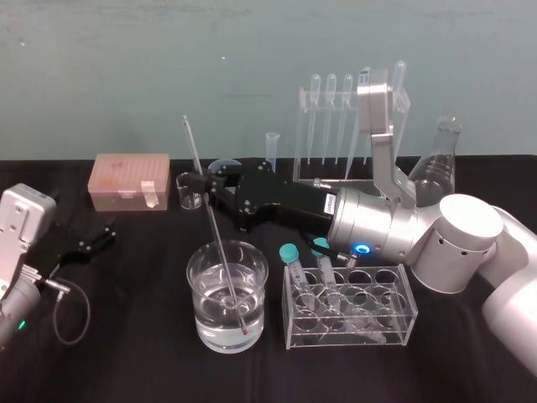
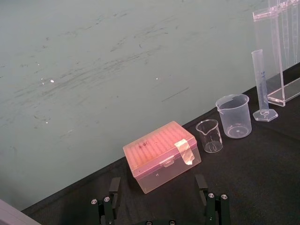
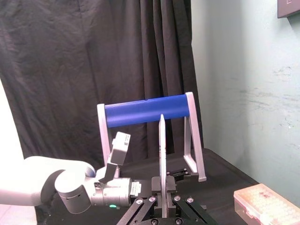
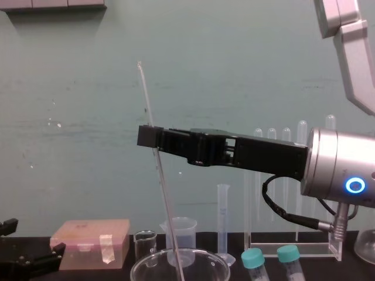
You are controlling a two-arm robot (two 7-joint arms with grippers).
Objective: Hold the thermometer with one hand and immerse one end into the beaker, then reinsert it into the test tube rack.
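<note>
Long, thin clear glass thermometer (image 1: 220, 243) stands tilted, its red bulb tip under water in the round clear beaker (image 1: 200, 295). The black right gripper (image 1: 202, 181) pinches its upper shaft. The left gripper (image 1: 94, 237) rests at the left with fingers spread.

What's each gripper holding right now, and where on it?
Right gripper grips the thermometer on its upper shaft, tilted, red bulb end down in the beaker. Left gripper is open, holding nothing.
</note>
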